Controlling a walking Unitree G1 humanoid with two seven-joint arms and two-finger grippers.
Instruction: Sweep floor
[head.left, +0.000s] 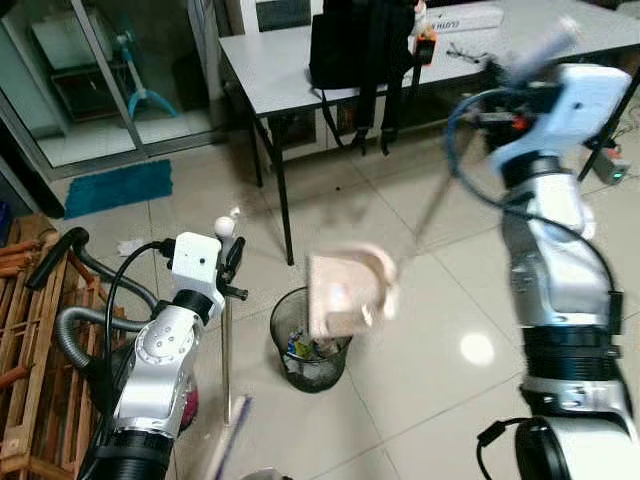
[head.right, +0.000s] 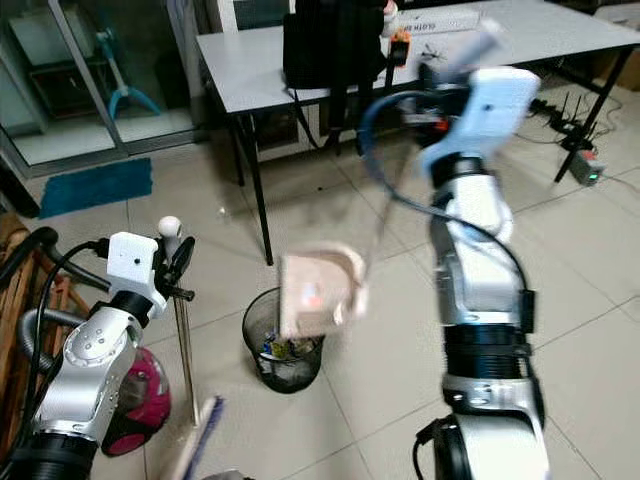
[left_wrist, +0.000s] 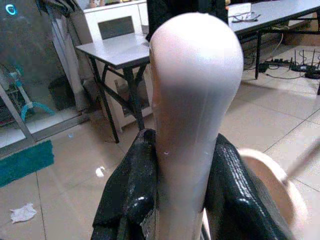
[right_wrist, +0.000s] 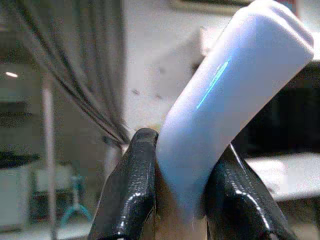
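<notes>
My left gripper (head.left: 232, 262) is shut on the top of an upright broom handle (left_wrist: 192, 90), a pale stick with a rounded knob. The broom's bristles (head.left: 228, 432) rest on the tiles below. Raised high on the right, my right gripper (right_wrist: 182, 150) is shut on the pale lavender grip of a long-handled dustpan (head.left: 345, 292). The beige pan is blurred and tilted just above a black mesh wastebasket (head.left: 310, 352) holding scraps. In both wrist views the black fingers (left_wrist: 132, 185) press against the handles.
A grey table (head.left: 290, 65) with a black backpack (head.left: 360, 40) stands behind the bin. A wooden rack (head.left: 30, 340) and a pink vacuum (head.right: 135, 400) are on my left. A teal mat (head.left: 118, 187) and crumpled paper (head.left: 130, 245) lie on the floor.
</notes>
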